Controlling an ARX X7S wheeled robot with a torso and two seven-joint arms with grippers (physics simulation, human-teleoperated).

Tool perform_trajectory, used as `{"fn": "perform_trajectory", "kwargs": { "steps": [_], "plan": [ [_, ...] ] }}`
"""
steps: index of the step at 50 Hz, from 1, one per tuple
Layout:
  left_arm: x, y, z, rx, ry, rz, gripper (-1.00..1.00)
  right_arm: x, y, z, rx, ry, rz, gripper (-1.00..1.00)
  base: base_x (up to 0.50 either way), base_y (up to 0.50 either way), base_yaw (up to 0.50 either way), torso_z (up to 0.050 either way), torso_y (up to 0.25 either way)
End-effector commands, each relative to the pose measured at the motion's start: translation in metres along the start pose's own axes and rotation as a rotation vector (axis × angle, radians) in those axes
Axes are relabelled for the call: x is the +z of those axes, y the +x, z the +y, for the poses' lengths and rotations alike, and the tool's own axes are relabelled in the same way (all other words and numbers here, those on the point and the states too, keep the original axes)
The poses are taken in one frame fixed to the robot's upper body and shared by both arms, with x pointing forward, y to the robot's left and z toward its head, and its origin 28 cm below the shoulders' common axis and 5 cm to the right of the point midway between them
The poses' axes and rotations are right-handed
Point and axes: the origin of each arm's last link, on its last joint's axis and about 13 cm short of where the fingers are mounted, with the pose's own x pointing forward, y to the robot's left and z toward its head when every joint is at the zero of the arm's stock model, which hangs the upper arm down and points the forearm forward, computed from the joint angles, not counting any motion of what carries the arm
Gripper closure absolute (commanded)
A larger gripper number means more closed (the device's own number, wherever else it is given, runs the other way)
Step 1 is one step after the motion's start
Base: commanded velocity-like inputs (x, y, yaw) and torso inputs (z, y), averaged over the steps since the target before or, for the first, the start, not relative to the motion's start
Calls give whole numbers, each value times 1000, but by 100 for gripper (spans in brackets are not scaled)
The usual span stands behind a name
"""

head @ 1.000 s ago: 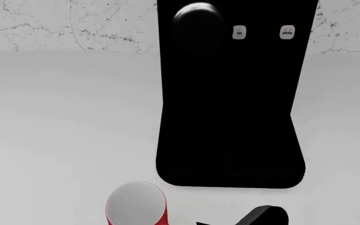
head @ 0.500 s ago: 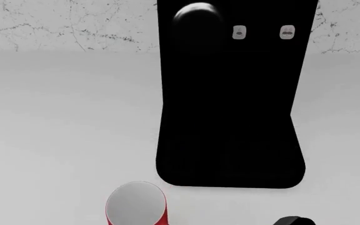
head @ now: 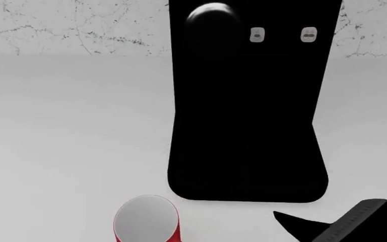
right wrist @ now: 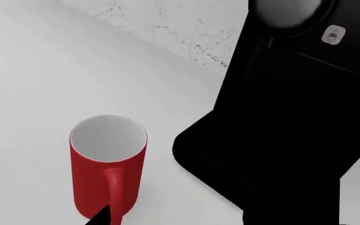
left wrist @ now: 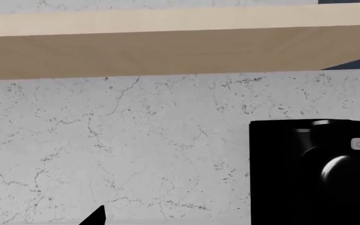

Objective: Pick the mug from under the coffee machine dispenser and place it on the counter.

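The red mug (head: 146, 221) stands upright on the white counter (head: 66, 126), just in front of and left of the base of the black coffee machine dispenser (head: 247, 111). Nothing holds it. In the right wrist view the mug (right wrist: 108, 159) shows its grey-white inside, with its handle turned toward the camera. My right gripper (head: 294, 224) is low at the right of the mug, apart from it, open and empty. One fingertip (right wrist: 103, 216) shows beside the handle. Of my left gripper only one fingertip (left wrist: 95, 216) shows, set wide and open.
A marbled white wall (head: 72, 25) runs behind the counter. In the left wrist view a light wooden shelf (left wrist: 167, 47) hangs above the wall, and the coffee machine (left wrist: 314, 173) stands at the side. The counter reaches left of the machine.
The right gripper dropped almost out of the head view, then came back further right and higher. The mug has not moved.
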Motion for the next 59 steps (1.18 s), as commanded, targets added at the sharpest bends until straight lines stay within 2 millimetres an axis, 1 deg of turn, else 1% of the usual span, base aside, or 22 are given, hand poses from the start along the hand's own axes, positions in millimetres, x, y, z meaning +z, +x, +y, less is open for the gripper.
{"fn": "perform_trajectory", "kwargs": {
  "steps": [1, 10, 15, 18, 22, 32, 41, 45, 47, 50, 53, 59],
  "plan": [
    [1, 1, 1, 1, 0, -3, -100, 25, -4, -12, -78, -4, -62, -100, 0, 0, 0, 0, 0],
    [2, 1, 2, 2, 4, -2, -100, 47, -5, -20, -180, 30, -109, -100, 0, 0, 0, 0, 0],
    [3, 2, 2, 0, 15, -6, -100, 56, -5, -24, -236, 51, -121, -100, 0, 0, 0, 0, 0],
    [4, 2, 4, 7, 13, -6, -100, 64, -8, -25, -259, 87, -166, -100, 0, 0, 0, 0, 0],
    [6, 2, 4, 8, 22, -11, -100, 71, -9, -27, -320, 75, -179, -100, 0, 0, 0, 0, 0],
    [13, 1, 8, 24, 41, -31, -100, 86, -13, -21, -387, 68, -211, -100, 0, 0, 0, 0, 0],
    [23, -4, 11, 31, 81, -40, -100, 95, -22, -13, -422, 51, -272, -100, 0, 0, 0, 0, 0],
    [27, -7, 12, 30, 97, -44, -100, 95, -23, -10, -430, 55, -288, -100, 0, 0, 0, 0, 0],
    [31, -9, 13, 29, 108, -48, -100, 96, -28, -6, -432, 54, -299, -100, 0, 0, 0, 0, 0],
    [32, -12, 12, 27, 111, -40, -100, 94, -33, 0, -439, 52, -308, -100, 0, 0, 0, 0, 0],
    [34, -15, 14, 20, 111, -32, -100, 94, -38, 1, -448, 61, -313, -100, 0, 0, 0, 0, 0],
    [37, -17, 17, 30, 136, -31, -100, 93, -39, 4, -451, 68, -315, -100, 0, 0, 0, 0, 0]
  ]
}}
